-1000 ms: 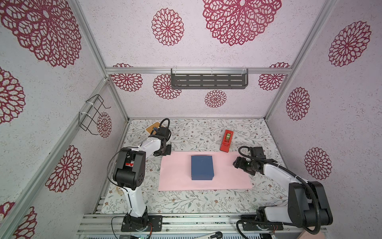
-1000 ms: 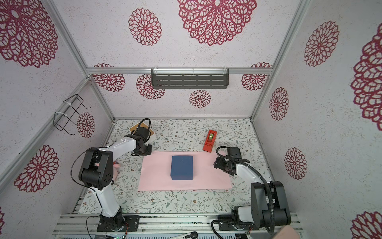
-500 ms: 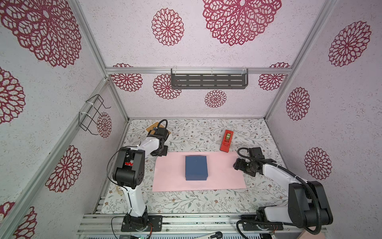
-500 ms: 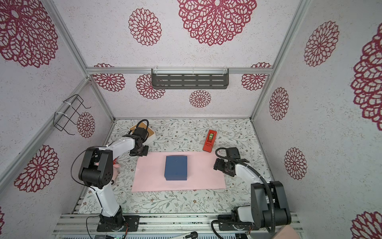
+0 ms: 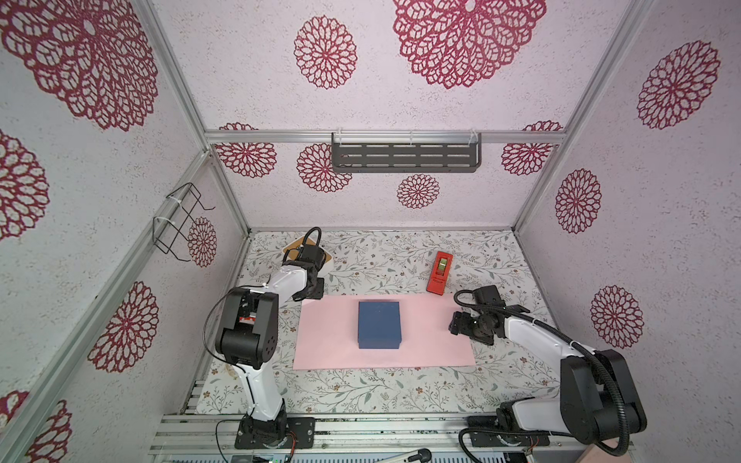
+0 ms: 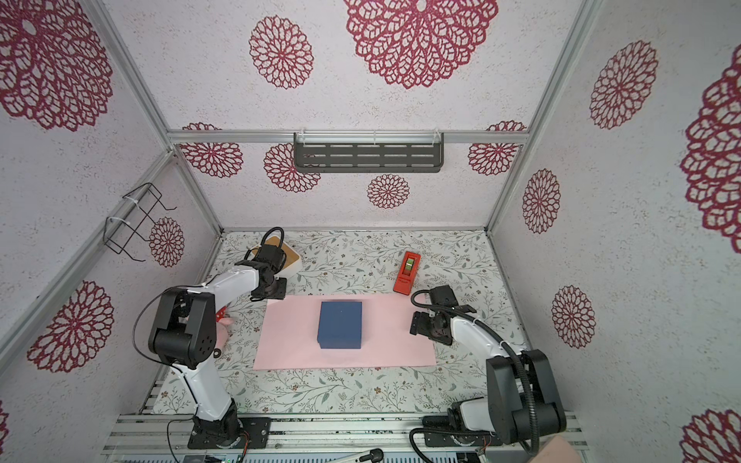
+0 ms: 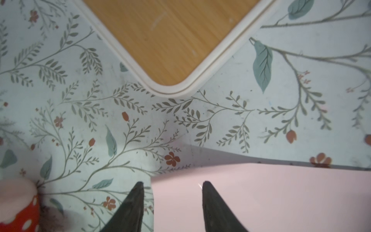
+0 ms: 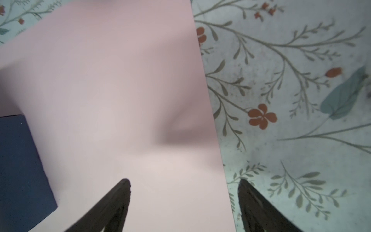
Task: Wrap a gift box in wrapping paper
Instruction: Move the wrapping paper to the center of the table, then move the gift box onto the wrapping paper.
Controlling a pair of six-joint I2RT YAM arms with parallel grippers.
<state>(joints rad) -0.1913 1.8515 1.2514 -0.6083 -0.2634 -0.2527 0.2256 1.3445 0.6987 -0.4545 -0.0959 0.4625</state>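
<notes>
The navy gift box (image 5: 379, 324) (image 6: 341, 324) stands on the pale pink wrapping paper (image 5: 433, 344) (image 6: 385, 344), which lies flat on the floral table in both top views. My left gripper (image 5: 309, 294) (image 7: 172, 183) is open at the paper's far left corner. One finger is over the paper (image 7: 281, 200) and one over the table. My right gripper (image 5: 455, 322) (image 8: 183, 180) is open and straddles the paper's right edge. The paper (image 8: 120, 80) ripples slightly there. The box (image 8: 18, 170) shows at the side of the right wrist view.
A red tape dispenser (image 5: 440, 272) (image 6: 407, 272) lies behind the paper's right end. A white box with a wooden top (image 5: 292, 249) (image 7: 166, 40) sits at the back left, close to my left wrist. A red, white-dotted object (image 6: 222, 316) (image 7: 18, 211) lies by the left arm.
The paper and box slid left across the table, then stopped. My left gripper went from shut to open at the paper's corner. The right gripper stayed open.
</notes>
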